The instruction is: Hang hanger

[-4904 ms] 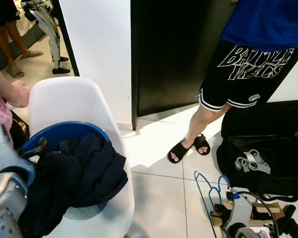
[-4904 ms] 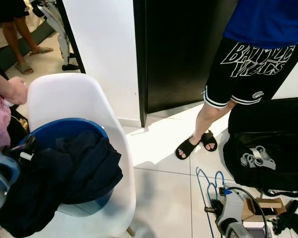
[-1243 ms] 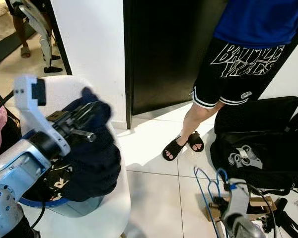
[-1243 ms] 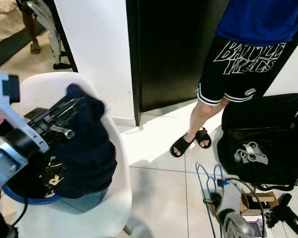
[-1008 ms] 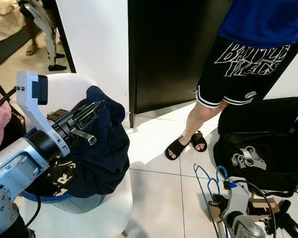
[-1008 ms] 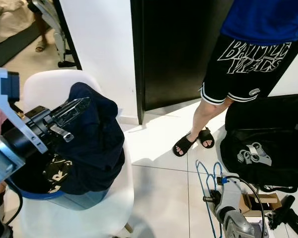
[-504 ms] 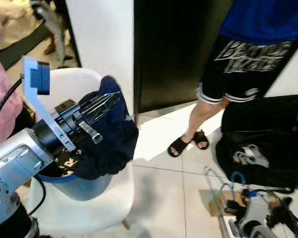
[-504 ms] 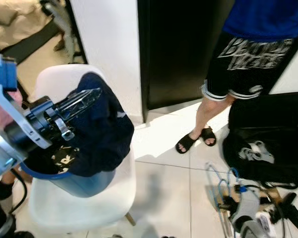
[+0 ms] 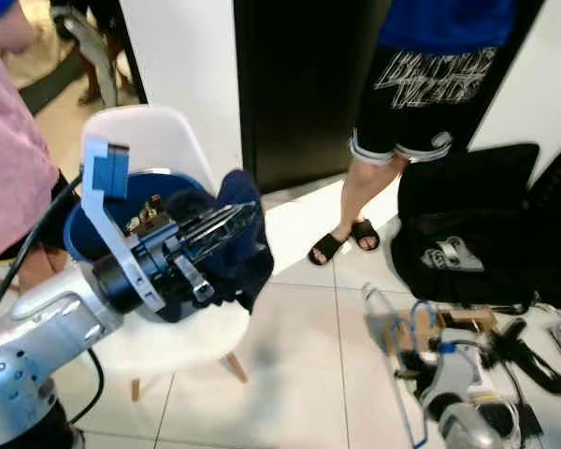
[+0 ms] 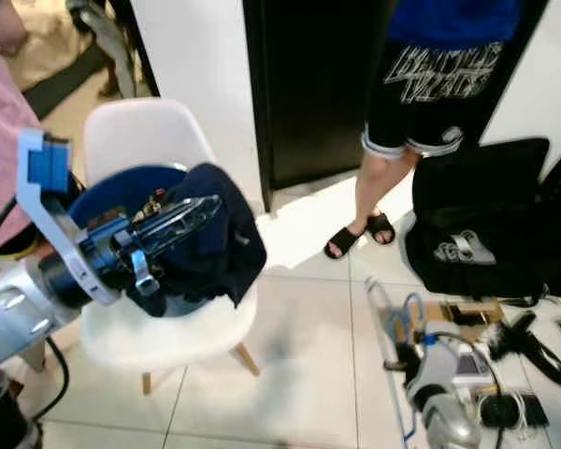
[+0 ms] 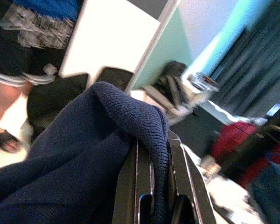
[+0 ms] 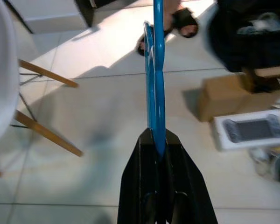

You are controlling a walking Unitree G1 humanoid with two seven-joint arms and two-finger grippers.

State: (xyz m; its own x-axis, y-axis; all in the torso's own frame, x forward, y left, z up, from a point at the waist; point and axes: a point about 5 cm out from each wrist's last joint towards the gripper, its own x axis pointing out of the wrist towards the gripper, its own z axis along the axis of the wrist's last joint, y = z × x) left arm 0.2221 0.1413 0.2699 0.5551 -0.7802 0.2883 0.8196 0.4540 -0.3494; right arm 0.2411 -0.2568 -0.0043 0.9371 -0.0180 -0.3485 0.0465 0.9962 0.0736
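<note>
In the left eye view, the left gripper (image 9: 226, 221) is raised in front of the white plastic chair (image 9: 150, 150) and pinches a dark navy knitted garment (image 9: 246, 245), which hangs over a blue round basin (image 9: 84, 220) on the seat. A person in black shorts (image 9: 413, 89) stands near a black bag (image 9: 467, 234).

In the left wrist view, the garment's fold sits clamped between the black fingers (image 11: 128, 186).

In the right wrist view, the right gripper (image 12: 157, 145) is closed on the thin blue wire hanger (image 12: 156, 70), which extends straight out from the fingertips, above the tiled floor (image 12: 93, 140).

White chair (image 10: 150, 337) on tiled floor (image 10: 290, 374)
</note>
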